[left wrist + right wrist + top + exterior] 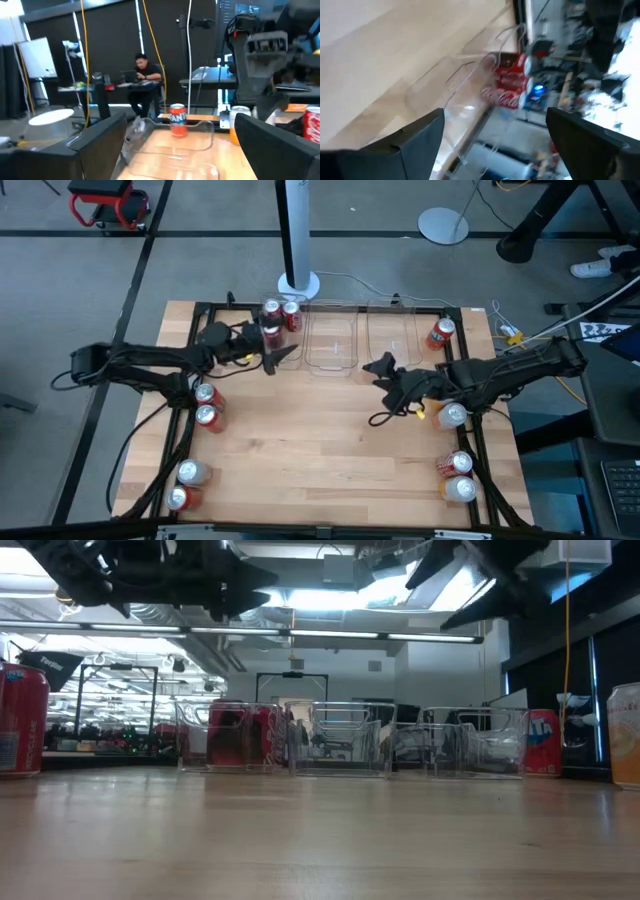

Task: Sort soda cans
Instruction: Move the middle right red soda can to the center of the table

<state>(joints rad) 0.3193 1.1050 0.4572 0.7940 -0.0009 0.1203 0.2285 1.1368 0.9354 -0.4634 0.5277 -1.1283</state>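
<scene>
Overhead, a wooden table [330, 450] held three clear plastic bins [330, 340] in a row along its far edge, and everything else was placed around that row. Red soda cans [272, 315] stood in the leftmost bin. One more can [440, 333] stood just right of the row. Other cans waited in small clusters well in front of the bins, near the table's left edge [207, 405] and right edge [456, 476], with one pale can [451, 415] beside the right arm.

The left gripper [280, 357] hovered over the leftmost bin, fingers spread wide and holding nothing. The right gripper [381, 368] hung in front of the rightmost bin, likewise wide open and empty.

Most cans appeared unsorted. The risk ahead seemed to be collision: spread fingers swinging low near the light bins could nudge one out of line, or tip the cans standing close together.
</scene>
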